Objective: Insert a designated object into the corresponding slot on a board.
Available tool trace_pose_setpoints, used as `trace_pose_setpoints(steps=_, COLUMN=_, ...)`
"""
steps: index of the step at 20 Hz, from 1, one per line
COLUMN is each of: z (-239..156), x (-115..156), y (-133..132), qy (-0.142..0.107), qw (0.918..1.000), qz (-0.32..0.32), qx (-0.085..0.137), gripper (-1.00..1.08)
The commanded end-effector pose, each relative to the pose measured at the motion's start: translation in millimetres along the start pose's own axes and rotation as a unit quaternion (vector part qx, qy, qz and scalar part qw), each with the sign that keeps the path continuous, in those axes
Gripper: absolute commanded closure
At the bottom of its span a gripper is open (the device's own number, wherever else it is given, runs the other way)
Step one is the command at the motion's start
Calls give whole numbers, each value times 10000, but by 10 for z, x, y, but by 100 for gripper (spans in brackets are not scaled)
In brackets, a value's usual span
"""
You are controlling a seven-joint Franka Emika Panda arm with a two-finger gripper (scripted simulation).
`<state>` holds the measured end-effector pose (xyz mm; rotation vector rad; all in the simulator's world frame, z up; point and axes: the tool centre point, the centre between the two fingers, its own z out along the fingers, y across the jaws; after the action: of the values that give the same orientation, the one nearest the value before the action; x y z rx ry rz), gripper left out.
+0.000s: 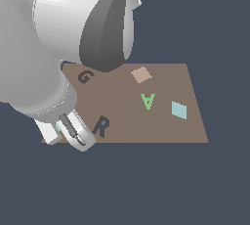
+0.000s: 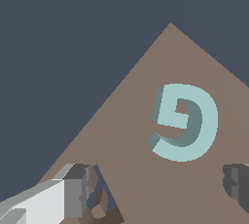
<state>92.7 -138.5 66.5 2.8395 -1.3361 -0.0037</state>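
The light teal G block (image 2: 187,123) lies flat on the brown board (image 2: 126,135), close to one of its corners. My gripper (image 2: 156,181) is open, and its two fingers (image 2: 78,189) stand wide apart on either side of the block without touching it. In the exterior view the gripper (image 1: 68,133) hangs over the board's (image 1: 127,116) near corner on that view's left. There the arm hides nearly all of the block; only a teal sliver (image 1: 58,127) shows. The dark grey G-shaped slot (image 1: 84,77) sits at the board's far corner on the same side, partly under the arm.
On the board are a dark grey R (image 1: 100,126), a green A (image 1: 147,101), a teal diamond tile (image 1: 179,110) and a tan diamond (image 1: 141,74). The bulky white arm (image 1: 53,48) fills the upper part of the exterior view's left.
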Motion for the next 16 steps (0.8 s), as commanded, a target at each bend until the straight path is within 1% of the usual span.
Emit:
trace_pose_setpoints(steps=1, z=59, x=112, y=88, qy=3, qw=9994, qz=340, qx=9, gripper=-92)
trace_pose_setpoints(steps=5, z=129, x=227, y=206, qy=3, qw=9974, qz=718, qx=17, gripper=-92)
trace_pose_setpoints(steps=8, z=159, x=275, y=262, qy=3, qw=9961, qz=886, qx=20, gripper=-92)
trace_pose_setpoints(steps=16, z=169, x=285, y=284, qy=1, qw=9957, qz=929, qx=19, gripper=-92)
